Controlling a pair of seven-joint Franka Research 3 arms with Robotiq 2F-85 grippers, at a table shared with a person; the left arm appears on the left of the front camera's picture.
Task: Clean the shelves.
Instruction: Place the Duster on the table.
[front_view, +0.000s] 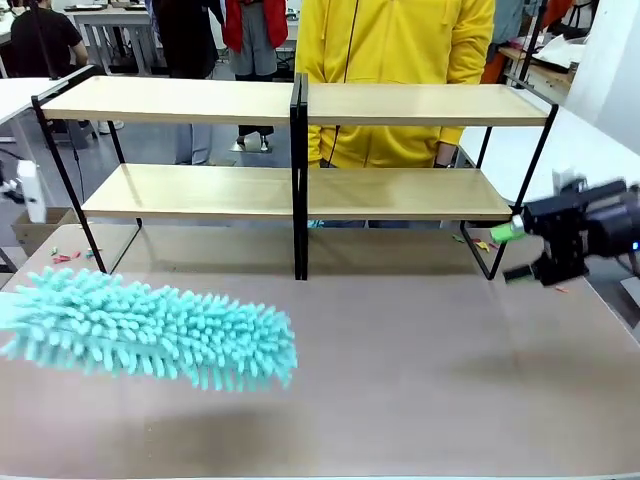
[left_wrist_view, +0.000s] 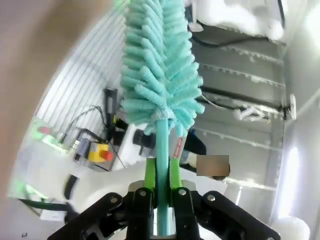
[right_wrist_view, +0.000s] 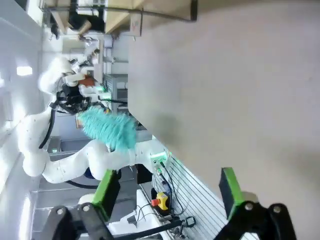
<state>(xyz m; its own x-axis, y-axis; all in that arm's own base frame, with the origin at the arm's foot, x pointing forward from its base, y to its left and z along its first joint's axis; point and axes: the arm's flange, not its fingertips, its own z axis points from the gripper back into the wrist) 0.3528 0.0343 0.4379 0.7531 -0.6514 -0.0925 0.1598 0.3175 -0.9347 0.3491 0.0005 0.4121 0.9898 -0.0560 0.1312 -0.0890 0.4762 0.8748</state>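
The shelves (front_view: 300, 190) stand across the far half of the table, two long light wooden boards on a thin black frame with a central upright. A fluffy teal duster (front_view: 150, 330) hovers low over the table's near left, its head pointing right. In the left wrist view my left gripper (left_wrist_view: 162, 197) is shut on the duster's teal handle, and the duster head (left_wrist_view: 160, 65) rises ahead of it. My right gripper (front_view: 512, 252) hangs open by the shelves' right leg with nothing in it. The right wrist view shows its green fingers (right_wrist_view: 107, 192) wide apart, the duster (right_wrist_view: 110, 127) far off.
A person in a yellow top (front_view: 395, 60) stands right behind the shelves. A white thing shows at the far left edge. Small coloured scraps (front_view: 65, 257) lie near the left shelf leg, and more scraps (front_view: 480, 243) near the right one. The tabletop (front_view: 420, 380) spreads in front.
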